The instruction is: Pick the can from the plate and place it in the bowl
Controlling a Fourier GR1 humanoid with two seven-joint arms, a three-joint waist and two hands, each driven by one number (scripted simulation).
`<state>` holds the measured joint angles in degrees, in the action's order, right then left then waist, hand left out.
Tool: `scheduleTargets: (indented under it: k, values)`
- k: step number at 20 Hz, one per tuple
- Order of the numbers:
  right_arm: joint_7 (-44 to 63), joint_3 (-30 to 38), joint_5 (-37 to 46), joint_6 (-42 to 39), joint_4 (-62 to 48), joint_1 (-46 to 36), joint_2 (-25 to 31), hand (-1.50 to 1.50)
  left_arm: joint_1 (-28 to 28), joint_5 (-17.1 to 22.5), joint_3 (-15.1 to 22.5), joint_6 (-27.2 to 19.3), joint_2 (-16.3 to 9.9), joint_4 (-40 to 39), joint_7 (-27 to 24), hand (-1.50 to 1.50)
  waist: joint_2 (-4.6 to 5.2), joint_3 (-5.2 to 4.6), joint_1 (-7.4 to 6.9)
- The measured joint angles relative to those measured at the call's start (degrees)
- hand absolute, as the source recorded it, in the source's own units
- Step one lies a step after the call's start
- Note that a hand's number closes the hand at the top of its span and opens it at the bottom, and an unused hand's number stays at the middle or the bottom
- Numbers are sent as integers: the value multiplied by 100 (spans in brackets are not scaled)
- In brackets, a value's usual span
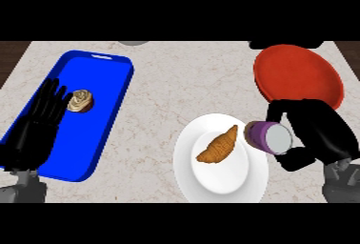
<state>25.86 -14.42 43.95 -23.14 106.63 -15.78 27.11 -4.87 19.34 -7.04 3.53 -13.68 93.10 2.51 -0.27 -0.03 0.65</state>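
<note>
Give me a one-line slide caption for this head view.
Right hand grips the purple can beside the white plate holding a croissant, red bowl beyond.

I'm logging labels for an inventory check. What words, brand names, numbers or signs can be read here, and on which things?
None: no text, number or sign can be read anywhere in this view.
The purple can, held in the right hand, shows only a plain purple side and a pale end.
The white plate, the red bowl and the blue tray are unmarked too.
</note>
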Motion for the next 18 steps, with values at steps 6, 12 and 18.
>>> scheduleTargets:
  k: [6, 12, 18]
  values:
    - [614, 830, 43, -196, 597, -310, 160, 150, -148, 7, -87, 62, -23, -196, -42, 0, 11, -2, -19]
    - [590, 1706, -111, -159, 20, -927, 253, 150, -233, -3, -76, 53, -4, -100, 106, 0, 26, 1, -80]
    - [-60, 2358, -67, 446, -1298, -1396, 409, 150, -227, -2, -103, 130, -11, -53, 120, 0, 41, 4, -126]
